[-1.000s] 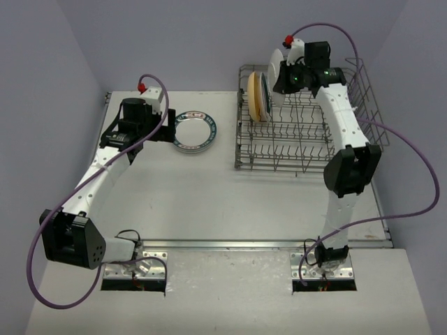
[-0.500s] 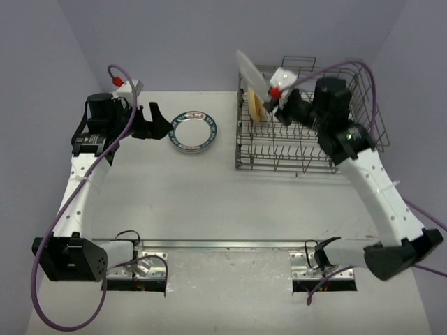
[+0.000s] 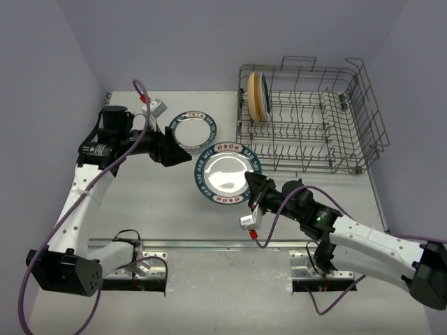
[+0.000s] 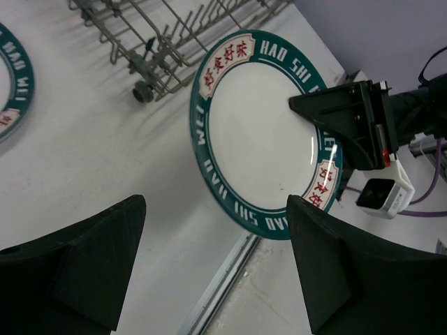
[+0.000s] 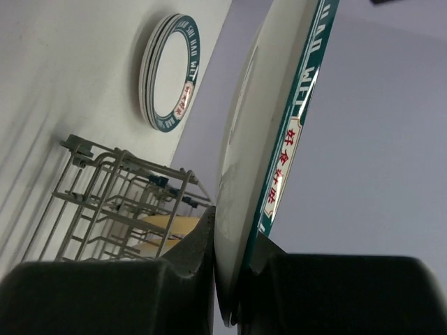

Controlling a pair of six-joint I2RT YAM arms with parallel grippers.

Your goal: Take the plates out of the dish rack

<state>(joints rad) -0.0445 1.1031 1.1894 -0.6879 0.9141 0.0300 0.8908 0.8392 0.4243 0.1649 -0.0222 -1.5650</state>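
Observation:
My right gripper [image 3: 253, 190] is shut on the rim of a white plate [image 3: 227, 173] with a teal band and red characters, holding it face up above the table in front of the dish rack [image 3: 307, 118]. In the right wrist view the plate [image 5: 272, 146] stands edge-on between the fingers. The left wrist view shows the same plate [image 4: 262, 132]. My left gripper [image 3: 180, 155] is open and empty, just left of the held plate. A stack of teal-rimmed plates [image 3: 195, 130] lies on the table. A tan-yellow plate [image 3: 253, 96] and a white one stand in the rack's far left corner.
The grey wire rack [image 4: 174, 35] fills the far right of the table. The metal strip at the table's near edge [image 3: 230, 243] runs below the held plate. Purple walls close in the left, back and right.
My right arm pulled the plate out of the rack and swung it down to the middle of the table. My left gripper moved right toward the held plate.

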